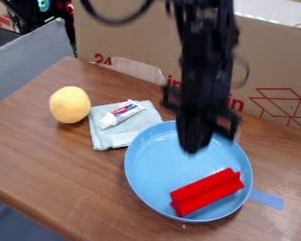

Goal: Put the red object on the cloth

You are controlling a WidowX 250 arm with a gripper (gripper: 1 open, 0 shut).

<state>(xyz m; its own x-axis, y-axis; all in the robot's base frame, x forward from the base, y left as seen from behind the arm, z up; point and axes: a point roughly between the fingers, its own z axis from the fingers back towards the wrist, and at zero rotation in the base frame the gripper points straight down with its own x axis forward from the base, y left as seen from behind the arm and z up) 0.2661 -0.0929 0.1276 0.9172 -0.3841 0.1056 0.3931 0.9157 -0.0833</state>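
We see the arm blurred above the blue plate [153,169], its gripper [206,130] pointing down, closed narrow, apart from the red bar [206,192].

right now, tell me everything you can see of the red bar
The red bar is bright red and elongated, with ridges running along its length and a smooth, slightly shiny, plastic-like look. It lies on its side on the lower part of the round blue plate, slanting across it, its nearer end toward the rim. Only the plate appears to touch it; the blurred gripper hangs above, clear of it.
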